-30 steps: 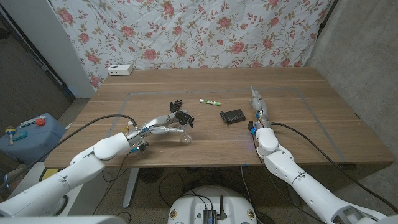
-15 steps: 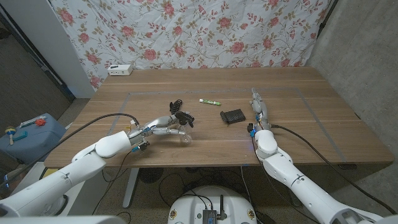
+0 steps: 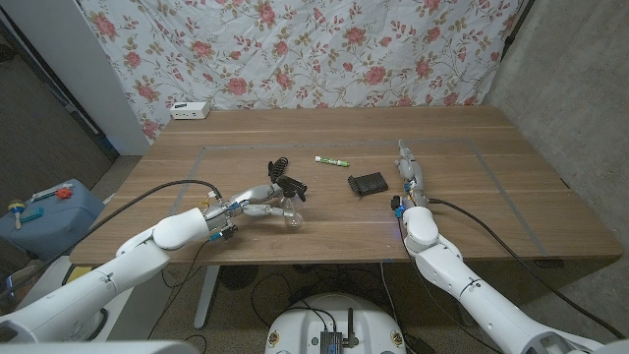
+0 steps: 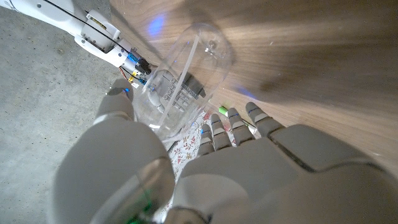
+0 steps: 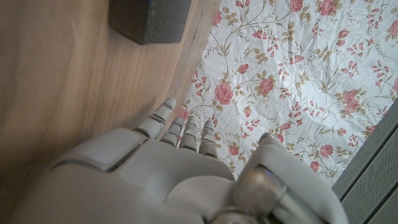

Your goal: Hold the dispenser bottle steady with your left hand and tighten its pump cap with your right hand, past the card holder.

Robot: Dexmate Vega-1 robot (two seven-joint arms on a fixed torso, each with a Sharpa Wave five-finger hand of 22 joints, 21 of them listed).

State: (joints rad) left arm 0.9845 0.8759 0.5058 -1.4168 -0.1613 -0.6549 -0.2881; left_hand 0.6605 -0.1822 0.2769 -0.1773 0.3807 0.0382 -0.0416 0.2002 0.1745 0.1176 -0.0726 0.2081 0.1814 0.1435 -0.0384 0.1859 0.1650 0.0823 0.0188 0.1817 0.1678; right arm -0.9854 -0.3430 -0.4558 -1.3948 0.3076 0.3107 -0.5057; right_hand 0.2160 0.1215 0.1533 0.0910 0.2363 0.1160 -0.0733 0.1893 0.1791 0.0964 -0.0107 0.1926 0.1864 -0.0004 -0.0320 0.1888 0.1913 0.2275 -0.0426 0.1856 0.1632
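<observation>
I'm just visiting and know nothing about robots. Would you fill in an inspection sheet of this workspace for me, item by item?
Surface: wooden table, taped rectangle outline on it.
Job's things: clear dispenser bottle with black pump cap, standing upright; dark card holder between the hands.
Clutter: green-and-white marker; black coiled item; white box at the far corner.
Hands: left hand grips the bottle; right hand holds nothing, fingers straight, beside the card holder.
Cables: black cables run along both arms.
Surroundings: floral cloth behind; blue box on the floor.
People: nothing seen.
</observation>
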